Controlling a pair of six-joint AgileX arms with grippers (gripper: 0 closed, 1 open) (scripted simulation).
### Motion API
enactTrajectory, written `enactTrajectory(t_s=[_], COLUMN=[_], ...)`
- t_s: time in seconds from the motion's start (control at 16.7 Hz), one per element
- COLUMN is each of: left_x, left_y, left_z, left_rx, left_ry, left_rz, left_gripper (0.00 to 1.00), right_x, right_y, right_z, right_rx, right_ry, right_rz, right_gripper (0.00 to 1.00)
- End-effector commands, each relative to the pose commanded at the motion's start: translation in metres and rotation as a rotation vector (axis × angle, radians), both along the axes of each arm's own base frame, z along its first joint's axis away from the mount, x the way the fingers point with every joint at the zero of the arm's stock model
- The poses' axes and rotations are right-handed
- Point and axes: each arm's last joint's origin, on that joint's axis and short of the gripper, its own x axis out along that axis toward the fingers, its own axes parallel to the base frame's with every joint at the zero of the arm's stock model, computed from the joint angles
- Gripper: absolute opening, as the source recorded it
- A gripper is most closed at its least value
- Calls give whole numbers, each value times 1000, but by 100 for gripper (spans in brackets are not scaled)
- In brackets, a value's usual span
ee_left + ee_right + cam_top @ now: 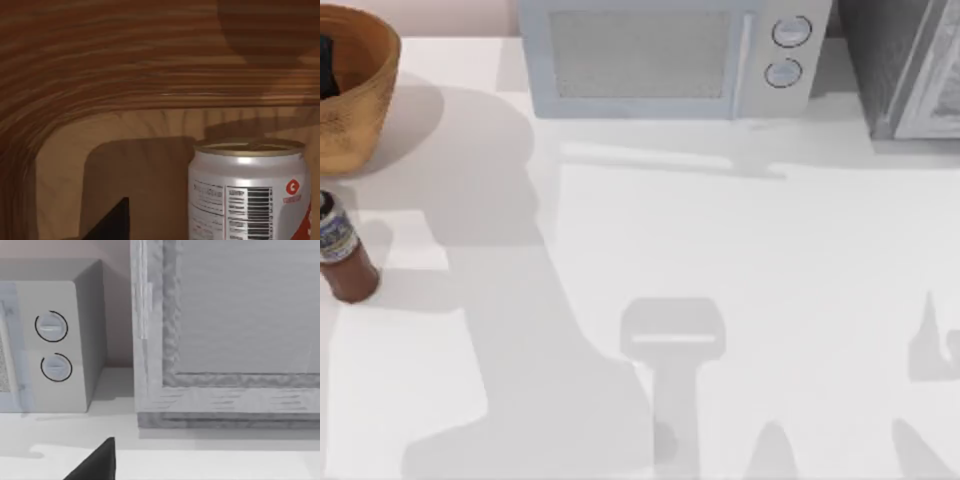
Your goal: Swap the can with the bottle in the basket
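The left gripper (112,222), finger spread untellable, hovers inside the orange-brown wooden basket (365,90) at ten o'clock beside the white red-labelled can (250,192), probably about to grasp it, while the reddish-brown blue-banded bottle (342,255) waits outside.

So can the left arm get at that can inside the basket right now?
Probably yes. The left wrist view looks from inside the basket straight at the upright can, with nothing standing between them. Whether its fingers are spread wide enough can't be told.
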Motion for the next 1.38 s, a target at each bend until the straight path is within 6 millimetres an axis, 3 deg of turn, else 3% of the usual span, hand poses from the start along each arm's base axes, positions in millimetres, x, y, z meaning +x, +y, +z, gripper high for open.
enactTrajectory(t_s=[0.18,0.48,1.26,1.38], left_x=[3,4,4,4], left_y=[-3,-3,-3,-3], left_z=[-13,-15,-15,-15], left_rx=[0,0,0,0], left_ry=[0,0,0,0], left_rz=[0,0,0,0], left_gripper=[100,100,2,0], right_x=[0,0,0,0], right_y=[0,0,0,0], right_z=[0,0,0,0], right_rx=[0,0,0,0], right_ry=[0,0,0,0], right_rz=[0,0,0,0], right_gripper=[100,100,100,100])
